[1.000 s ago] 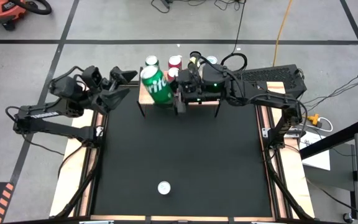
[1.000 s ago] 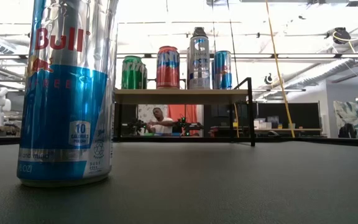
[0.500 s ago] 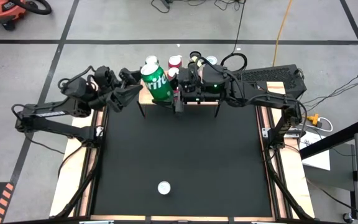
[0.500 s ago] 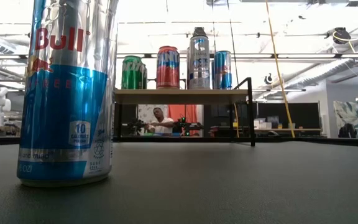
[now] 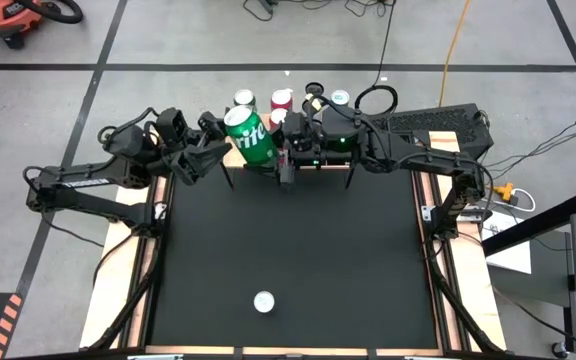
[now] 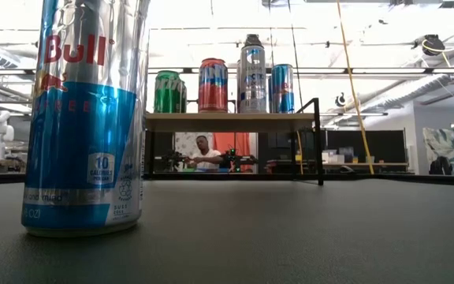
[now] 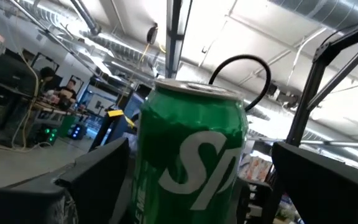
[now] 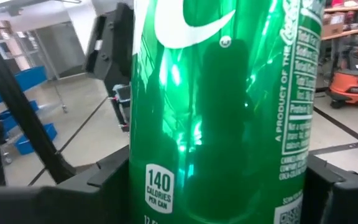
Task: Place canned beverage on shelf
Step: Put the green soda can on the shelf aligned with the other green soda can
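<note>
The green can (image 5: 250,135) is in the air above the front left corner of the shelf (image 5: 236,155), tilted in the high view, and not yet standing on the board. The right gripper (image 5: 286,152) holds it: its wrist view is filled by the can's green wall (image 8: 216,106) with a dark finger on each side, so those jaws are clenched on the can. The left gripper (image 5: 218,148) is just beside the can on the other side, jaws spread wide. In its wrist view the can (image 7: 191,155) stands between the two fingers (image 7: 98,171) with a gap on each side, so it grips nothing. I judge this to be a handover or a two-arm placement, caught midway.

Four cans already stand on the shelf in the low view: a green one (image 6: 166,91), a red one (image 6: 213,84), a tall silver one (image 6: 252,73) and a blue one (image 6: 282,88). The shelf board (image 6: 227,121) still has room at its front edge.

One more can (image 5: 263,301) waits on the table (image 5: 288,250) well away from the shelf, near the front; it looms in the low view as the blue and silver can (image 6: 85,118).

So the task looks well advanced. What remains, as I judge it, is to set the held can upright on the board and let go, then fetch the last can from the table.
</note>
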`<state>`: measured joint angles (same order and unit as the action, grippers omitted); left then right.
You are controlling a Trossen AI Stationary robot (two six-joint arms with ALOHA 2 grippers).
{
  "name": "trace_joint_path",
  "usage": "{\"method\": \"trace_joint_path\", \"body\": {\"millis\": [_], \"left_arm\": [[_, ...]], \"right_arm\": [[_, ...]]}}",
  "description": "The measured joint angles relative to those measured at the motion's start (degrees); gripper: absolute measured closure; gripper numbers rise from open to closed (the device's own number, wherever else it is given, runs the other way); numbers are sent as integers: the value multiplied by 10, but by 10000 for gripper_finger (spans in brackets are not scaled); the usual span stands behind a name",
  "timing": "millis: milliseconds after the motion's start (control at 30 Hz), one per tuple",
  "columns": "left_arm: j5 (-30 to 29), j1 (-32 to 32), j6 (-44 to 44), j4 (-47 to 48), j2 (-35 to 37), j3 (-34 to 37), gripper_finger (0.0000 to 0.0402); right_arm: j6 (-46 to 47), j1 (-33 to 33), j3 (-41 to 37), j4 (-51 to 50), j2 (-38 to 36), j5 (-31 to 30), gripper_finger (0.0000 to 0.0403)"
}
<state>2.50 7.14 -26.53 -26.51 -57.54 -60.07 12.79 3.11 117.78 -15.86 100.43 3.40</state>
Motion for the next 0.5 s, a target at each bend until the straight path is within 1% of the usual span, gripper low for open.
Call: {"method": "trace_joint_path", "body": {"millis": [67,233,333,500], "left_arm": [[0,0,-14,-6,-2,0,4],[0,0,-17,-9,-10,0,4],[-12,0,-17,-12,-12,0,4],[-1,0,-17,-18,-18,0,4]], "right_arm": [[0,0,0,2,1,13,124],[2,0,0,5,6,18,124],[12,0,0,8,6,24,124],[17,0,0,10,6,28,124]]}}
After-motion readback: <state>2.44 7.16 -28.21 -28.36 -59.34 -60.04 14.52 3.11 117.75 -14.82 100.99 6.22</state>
